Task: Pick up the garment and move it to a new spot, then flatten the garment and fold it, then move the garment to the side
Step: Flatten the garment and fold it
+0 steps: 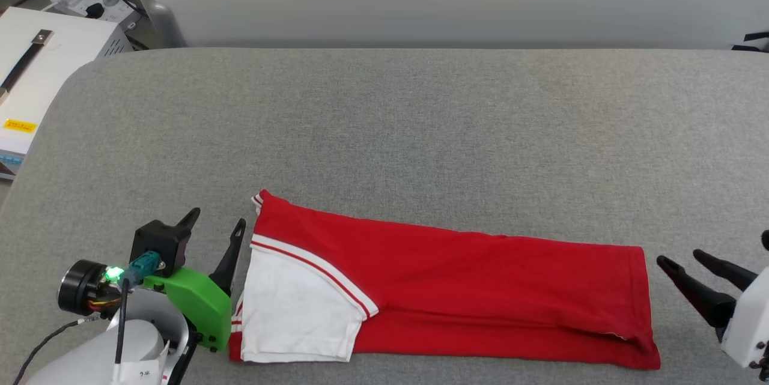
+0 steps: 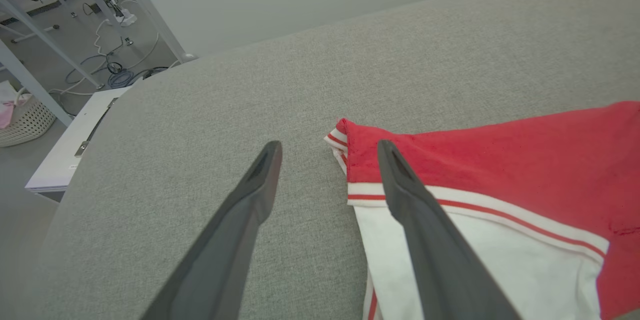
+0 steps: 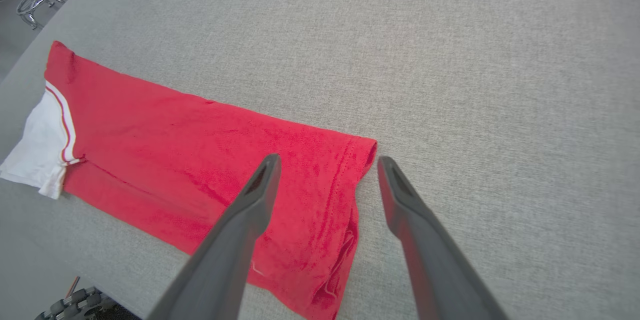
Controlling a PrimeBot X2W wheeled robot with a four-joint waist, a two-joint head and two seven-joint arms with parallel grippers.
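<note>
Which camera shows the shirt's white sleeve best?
Head view: the white short sleeve with red-striped trim lies whole on the folded red jersey shirt. Left wrist view shows it close but cut off at the bottom edge; right wrist view shows it small, far left.

The shirt [image 1: 456,277] is soft knitted cloth, matt, fuzzy on the red body and smoother on the white sleeve. The table [image 1: 384,121] is covered in grey woven fabric, matt and finely grainy. The fingers [image 2: 235,230] look like smooth, dark, matt plastic. The bracket [image 1: 198,301] on the left wrist is green plastic with a slight sheen. The box [image 1: 54,54] beyond the table's left edge is smooth-faced.
</note>
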